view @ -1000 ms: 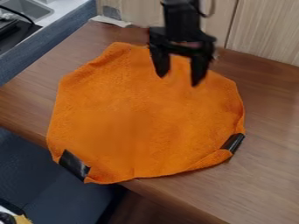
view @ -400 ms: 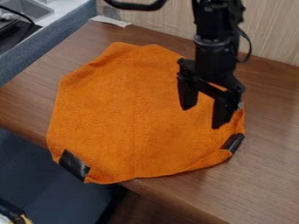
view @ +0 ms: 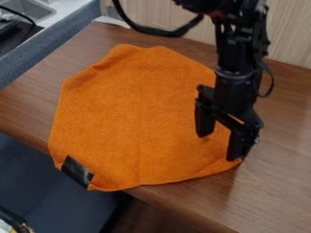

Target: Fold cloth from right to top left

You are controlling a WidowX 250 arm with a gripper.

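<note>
My gripper (view: 217,144) hangs at the right side of the orange cloth (view: 133,118), its two fingers apart with only cloth visible beneath the gap. One finger is above the cloth's right part, the other at its lower right edge, hiding the black patch there. Whether the fingertips touch the cloth I cannot tell. The cloth lies spread out on the wooden table, with a black patch (view: 77,171) at its lower left corner.
The brown table (view: 285,173) extends right of the cloth, and its front edge runs beneath the cloth's lower left. A wood-grain panel (view: 176,20) stands behind. At the upper left are a grey divider (view: 54,41) and a sink (view: 30,9).
From the cloth's top, my gripper has moved right and down toward the lower right corner, covering the black patch there. Its fingers stay apart, and the cloth looks unmoved.
</note>
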